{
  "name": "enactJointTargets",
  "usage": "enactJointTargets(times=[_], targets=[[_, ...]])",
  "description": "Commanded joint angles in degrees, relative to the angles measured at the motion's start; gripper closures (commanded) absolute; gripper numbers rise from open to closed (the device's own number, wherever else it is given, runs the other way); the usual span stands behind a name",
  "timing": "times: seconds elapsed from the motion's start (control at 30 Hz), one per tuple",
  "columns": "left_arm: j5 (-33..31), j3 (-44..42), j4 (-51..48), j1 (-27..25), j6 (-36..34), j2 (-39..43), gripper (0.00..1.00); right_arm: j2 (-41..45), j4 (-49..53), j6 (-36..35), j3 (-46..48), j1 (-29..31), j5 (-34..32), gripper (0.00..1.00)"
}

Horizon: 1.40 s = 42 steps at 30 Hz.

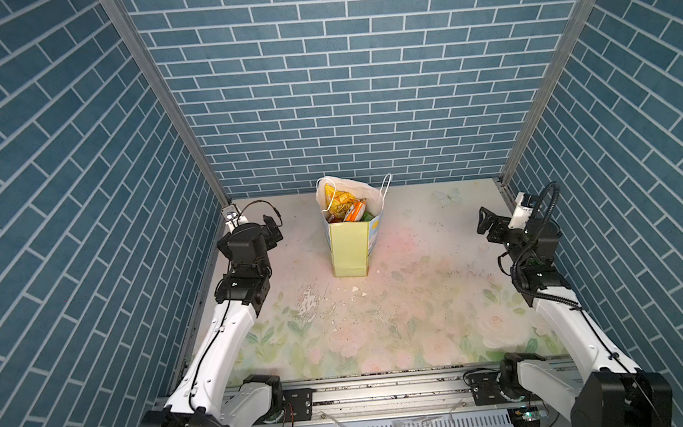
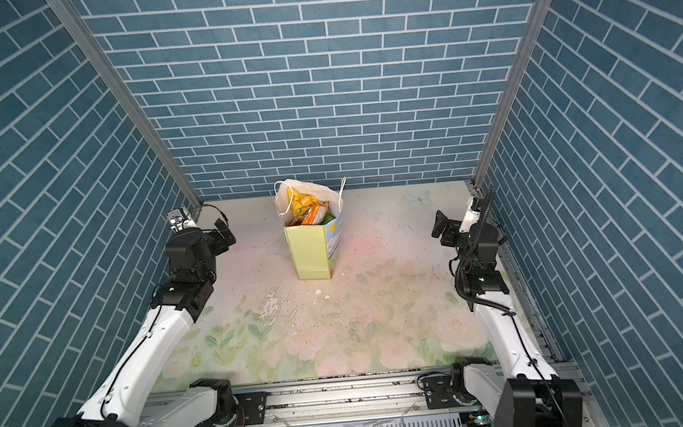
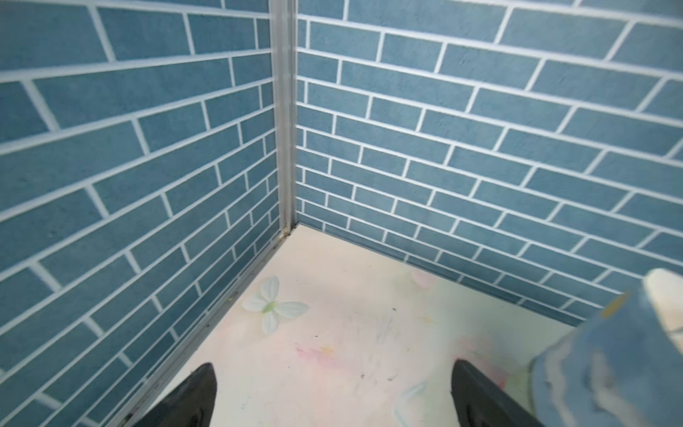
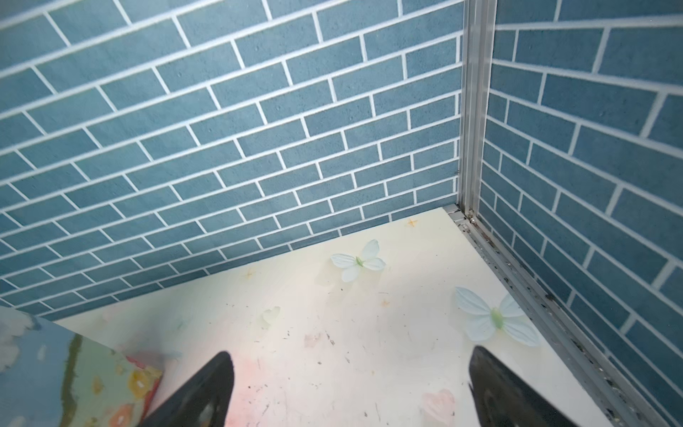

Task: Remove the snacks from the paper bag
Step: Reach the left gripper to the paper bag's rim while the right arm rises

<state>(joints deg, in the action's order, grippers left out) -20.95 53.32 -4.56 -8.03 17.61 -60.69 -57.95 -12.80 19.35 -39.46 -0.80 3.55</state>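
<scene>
Paper bag (image 1: 348, 247): smooth matt paper, printed.
Snacks (image 1: 350, 207): crinkly glossy plastic film.
Worktop (image 1: 421, 300): matt floral print, scuffed, flaking near middle.
Walls (image 1: 362, 75): matt brick-print panel.
Corner posts (image 1: 165, 99): brushed metal.

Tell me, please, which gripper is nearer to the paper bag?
Left. The left gripper, open, hangs a short way to the left of the paper bag in both top views; the right gripper, also open, sits clearly farther off on its right.

Bright, even overhead light; soft shadows; wrist views blur near edges.
</scene>
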Motion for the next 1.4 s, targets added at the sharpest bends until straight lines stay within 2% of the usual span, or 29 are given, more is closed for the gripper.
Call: enactJointTargets(times=[0.0, 0.13, 0.2, 0.4, 0.83, 0.93, 1.13, 1.37], targets=[[11.5, 5.6, -13.8, -0.7, 4.8, 0.4, 0.00, -0.5, 13.4, 8.1, -3.1, 0.1, 5.5, 0.03], [21.9, 11.5, -17.7, -1.7, 5.4, -1.3, 0.00, -1.1, 13.4, 10.9, -3.9, 0.1, 11.1, 0.05], [25.1, 14.5, -20.0, -2.9, 5.3, -2.9, 0.00, -1.6, 13.1, 11.1, -4.1, 0.1, 13.1, 0.06], [25.8, 21.7, -23.9, -9.3, 1.6, -9.4, 0.01, -3.9, 14.4, 11.1, -4.4, 0.2, 14.8, 0.07], [17.7, 37.0, -31.9, -15.9, -2.7, -28.3, 0.00, -5.3, 17.0, 9.5, -3.7, 0.1, 15.2, 0.07], [15.7, 40.9, -34.7, -16.0, -3.2, -32.1, 0.00, -5.3, 18.1, 8.8, -3.6, 0.2, 14.6, 0.07], [7.5, 46.4, -37.5, -16.0, -3.2, -36.9, 0.00, -5.4, 19.4, 8.0, -3.8, 0.1, 14.3, 0.07], [6.1, 50.5, -38.0, -14.8, -3.9, -39.8, 0.08, -5.2, 21.1, 6.8, -3.8, 0.0, 12.8, 0.07]])
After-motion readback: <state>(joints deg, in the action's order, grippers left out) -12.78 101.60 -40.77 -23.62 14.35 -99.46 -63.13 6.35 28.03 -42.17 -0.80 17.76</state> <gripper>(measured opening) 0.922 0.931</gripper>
